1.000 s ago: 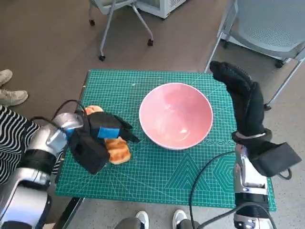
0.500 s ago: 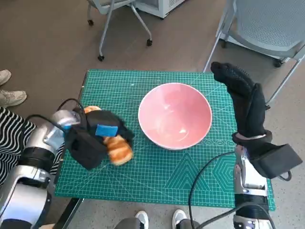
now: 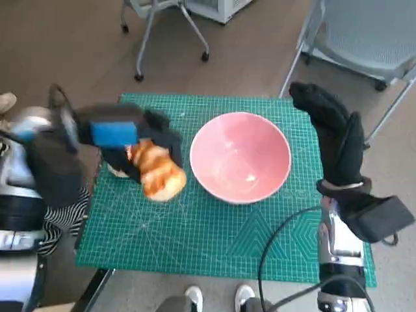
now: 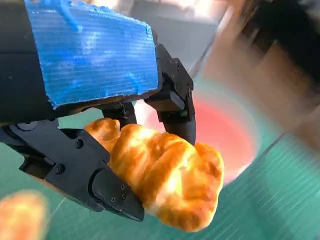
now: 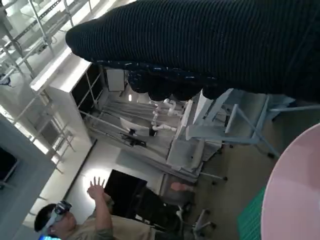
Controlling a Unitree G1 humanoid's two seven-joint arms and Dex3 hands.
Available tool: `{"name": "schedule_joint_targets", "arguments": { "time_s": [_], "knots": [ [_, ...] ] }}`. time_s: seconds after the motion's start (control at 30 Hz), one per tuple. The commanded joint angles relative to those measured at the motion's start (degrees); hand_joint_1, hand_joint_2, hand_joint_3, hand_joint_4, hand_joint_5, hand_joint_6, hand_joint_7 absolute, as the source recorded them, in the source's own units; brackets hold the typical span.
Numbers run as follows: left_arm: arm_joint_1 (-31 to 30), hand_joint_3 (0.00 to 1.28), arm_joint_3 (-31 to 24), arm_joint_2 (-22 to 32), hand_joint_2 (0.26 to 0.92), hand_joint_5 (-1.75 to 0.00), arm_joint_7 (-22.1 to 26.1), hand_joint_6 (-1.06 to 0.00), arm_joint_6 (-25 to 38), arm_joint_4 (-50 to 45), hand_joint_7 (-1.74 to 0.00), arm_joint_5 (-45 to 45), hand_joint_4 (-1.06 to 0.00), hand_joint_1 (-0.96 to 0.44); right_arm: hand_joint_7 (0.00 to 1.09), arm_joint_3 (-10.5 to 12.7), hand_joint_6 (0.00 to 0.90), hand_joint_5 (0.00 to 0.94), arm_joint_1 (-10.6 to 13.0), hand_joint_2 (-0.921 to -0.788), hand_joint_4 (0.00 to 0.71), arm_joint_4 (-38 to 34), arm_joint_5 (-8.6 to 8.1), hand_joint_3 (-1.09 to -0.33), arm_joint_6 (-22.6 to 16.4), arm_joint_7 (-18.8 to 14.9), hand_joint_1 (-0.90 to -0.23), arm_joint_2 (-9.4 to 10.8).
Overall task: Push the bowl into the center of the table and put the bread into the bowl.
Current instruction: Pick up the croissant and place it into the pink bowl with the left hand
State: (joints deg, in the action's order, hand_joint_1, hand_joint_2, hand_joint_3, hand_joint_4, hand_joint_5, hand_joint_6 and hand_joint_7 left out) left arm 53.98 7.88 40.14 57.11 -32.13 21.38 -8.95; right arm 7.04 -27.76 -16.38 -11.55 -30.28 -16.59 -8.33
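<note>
The left robot hand [image 3: 120,140], black with blue tape across its back, grips a golden, twisted bread roll [image 3: 158,172] and carries it clear of the green gridded cutting mat [image 3: 214,240] that covers the surface; the left wrist view shows the black fingers [image 4: 172,102] closed round the roll's upper end, so most of the loaf hangs free below them, a hold that leaves the underside unobstructed for dropping. The roll sits just beside the wide, shallow pink bowl [image 3: 240,157], on the left arm's side of it and not yet over its rim. The bowl itself stands upright and empty near the middle of the mat, so the pushing part of the task looks done, and the carry toward the bowl appears to be the step in hand. A second pale-brown bread piece [image 3: 118,170] lies on the mat beyond the held roll from the bowl, mostly hidden under the left hand. The right robot hand [image 3: 335,140], in its black knitted glove, holds nothing: it stands upright with fingers straight, raised well above the table, off to the bowl's side opposite the roll, not touching the bowl and unmoved since the earlier pictures. The left hand is blurred in the head view, so finer detail of its pose cannot be told there.
</note>
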Motion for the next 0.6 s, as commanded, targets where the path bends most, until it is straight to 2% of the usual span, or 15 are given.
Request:
{"name": "schedule_joint_targets", "arguments": {
  "time_s": [0.03,0.27,0.5,0.6],
  "knots": [
    [5.6,0.12,-0.7,-3.6,0.921,-1.25,-1.4,-0.62,-1.0,-0.3,-1.21,0.4,-0.58,0.0,0.59,0.2,0.03,0.001,0.8,-0.921,0.18,-0.8,-1.04,-0.755,0.7,-0.8,-0.709,0.0],
    [11.6,0.14,1.5,-9.3,0.92,-1.26,-6.5,-0.59,-4.6,4.2,-1.26,7.9,-0.56,0.0,0.58,0.4,0.028,0.001,0.9,-0.921,0.18,-0.9,-1.35,-0.743,0.6,-1.1,-0.711,0.0],
    [15.6,0.1,4.5,-14.5,0.92,-1.22,-10.6,-0.65,-5.1,8.9,-1.19,14.8,-0.6,0.0,0.58,0.4,0.037,0.001,1.4,-0.921,0.181,-0.3,-1.73,-0.736,0.8,-1.1,-0.708,0.0],
    [17.0,0.09,6.3,-17.1,0.92,-1.21,-13.3,-0.66,-7.9,13.2,-1.18,18.6,-0.6,0.0,0.58,0.3,0.042,0.001,1.9,-0.921,0.181,0.4,-1.99,-0.733,0.8,-1.1,-0.704,0.0]
  ]
}}
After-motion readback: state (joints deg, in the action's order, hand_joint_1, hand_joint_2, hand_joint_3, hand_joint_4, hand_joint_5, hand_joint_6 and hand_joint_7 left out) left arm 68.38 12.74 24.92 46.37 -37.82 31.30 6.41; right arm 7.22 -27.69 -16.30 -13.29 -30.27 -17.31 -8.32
